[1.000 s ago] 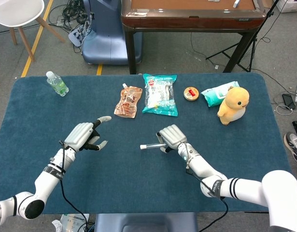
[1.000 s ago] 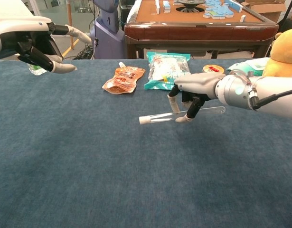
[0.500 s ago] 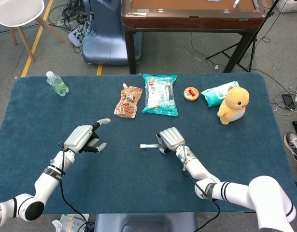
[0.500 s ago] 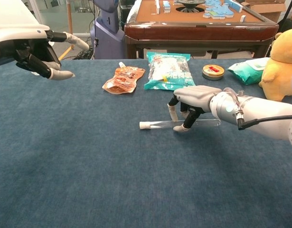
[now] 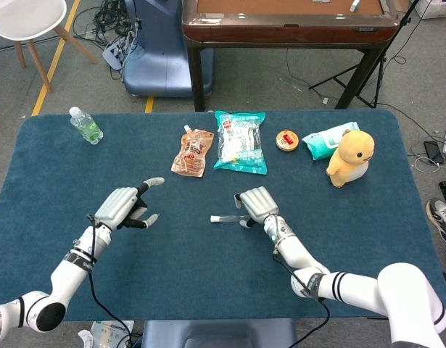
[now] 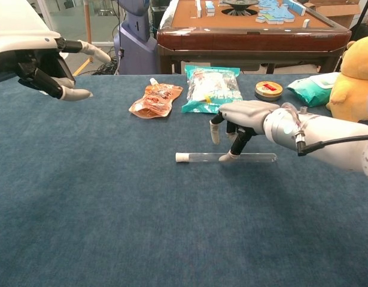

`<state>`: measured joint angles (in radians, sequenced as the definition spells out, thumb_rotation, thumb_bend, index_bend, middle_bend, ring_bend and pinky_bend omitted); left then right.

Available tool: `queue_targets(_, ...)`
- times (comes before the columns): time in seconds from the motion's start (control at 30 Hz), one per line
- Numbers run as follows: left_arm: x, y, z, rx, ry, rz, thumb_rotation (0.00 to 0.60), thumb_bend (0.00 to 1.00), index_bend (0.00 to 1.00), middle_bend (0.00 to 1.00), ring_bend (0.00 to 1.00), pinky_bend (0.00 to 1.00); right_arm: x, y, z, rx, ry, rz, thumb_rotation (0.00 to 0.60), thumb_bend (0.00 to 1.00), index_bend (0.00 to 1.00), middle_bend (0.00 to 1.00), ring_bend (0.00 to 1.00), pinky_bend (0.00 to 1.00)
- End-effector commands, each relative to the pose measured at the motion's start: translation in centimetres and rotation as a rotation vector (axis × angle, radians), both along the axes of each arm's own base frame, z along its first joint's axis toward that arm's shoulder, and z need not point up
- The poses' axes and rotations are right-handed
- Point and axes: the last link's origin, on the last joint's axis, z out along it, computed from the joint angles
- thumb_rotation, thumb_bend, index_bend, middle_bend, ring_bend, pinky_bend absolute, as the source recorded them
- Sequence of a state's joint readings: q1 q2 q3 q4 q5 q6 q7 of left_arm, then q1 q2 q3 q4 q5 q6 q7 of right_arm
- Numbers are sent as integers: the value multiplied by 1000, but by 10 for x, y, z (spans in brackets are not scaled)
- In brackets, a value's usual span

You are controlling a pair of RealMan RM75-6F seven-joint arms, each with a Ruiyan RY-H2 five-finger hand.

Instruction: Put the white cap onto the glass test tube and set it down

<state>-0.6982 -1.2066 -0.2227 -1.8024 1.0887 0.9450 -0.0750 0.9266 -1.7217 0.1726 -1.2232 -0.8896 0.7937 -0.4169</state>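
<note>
Tube: glass test tube [image 6: 228, 158] lies flat on blue worktop [image 6: 112, 209], near mid, long axis running left-right; white cap [image 6: 181, 158] on its left end.
Right robot hand [image 6: 246, 119]: palm down over tube's mid section, fingers bent down; one fingertip [image 6: 226, 158] touches or nearly touches tube, can't tell if it's gripped. Tube sticks out both sides of hand.
Left robot hand [image 5: 125, 205]: raised off worktop toward left side, well apart from tube, fingers spread, holds nothing.
Far edge, L to R: small bottle [image 5: 85, 125] w/ greenish liquid, orange pouch [image 5: 193, 153], teal snack bag [image 5: 240, 141], round tin [image 5: 286, 140], wipes pack [image 5: 323, 141], yellow plush [image 5: 350, 157].
</note>
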Motion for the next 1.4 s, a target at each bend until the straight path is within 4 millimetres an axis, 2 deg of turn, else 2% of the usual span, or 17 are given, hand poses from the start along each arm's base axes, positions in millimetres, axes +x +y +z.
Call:
queue_targets(0.03, -3, 1, 3, 13, 3, 7, 600, 326, 143, 1000, 1000, 1000, 2, -5, 18, -39, -40, -15, 600, 183, 442, 900, 1000, 990)
queue_targets(0.17, -12, 3, 12, 46, 6, 32, 600, 326, 143, 999, 999, 1000, -4, -8, 53, -101, -83, -30, 600, 183, 441, 874, 984, 990)
queue_targets(0.23, -21, 3, 18, 68, 34, 45, 600, 325, 143, 985, 979, 1000, -13, -5, 74, -129, -95, -42, 600, 189, 441, 831, 942, 985)
queue_targets(0.37, -41, -1, 29, 123, 110, 68, 600, 326, 161, 887, 849, 962, -34, 8, 115, -188, -94, -58, 600, 269, 449, 773, 832, 971)
queue_targets(0.5, -62, -11, 42, 190, 178, 105, 600, 326, 233, 769, 729, 920, -64, 31, 154, -245, -75, -83, 600, 313, 505, 750, 767, 971)
queue_targets(0.73, -91, -43, 53, 313, 271, 139, 600, 325, 273, 620, 616, 791, -110, 83, 201, -316, -26, -132, 600, 345, 537, 739, 742, 955)
queue_targets(0.9, -105, -71, 57, 402, 339, 139, 600, 325, 287, 564, 558, 692, -135, 118, 222, -370, 1, -164, 600, 347, 551, 738, 741, 952)
queue_targets(1.1, -112, -103, 55, 445, 360, 158, 600, 326, 287, 555, 543, 644, -150, 149, 228, -400, -14, -204, 600, 346, 560, 738, 741, 952)
queue_targets(1.4, -114, -131, 47, 462, 373, 176, 600, 326, 287, 553, 539, 627, -152, 167, 231, -452, 3, -157, 600, 346, 564, 738, 741, 947)
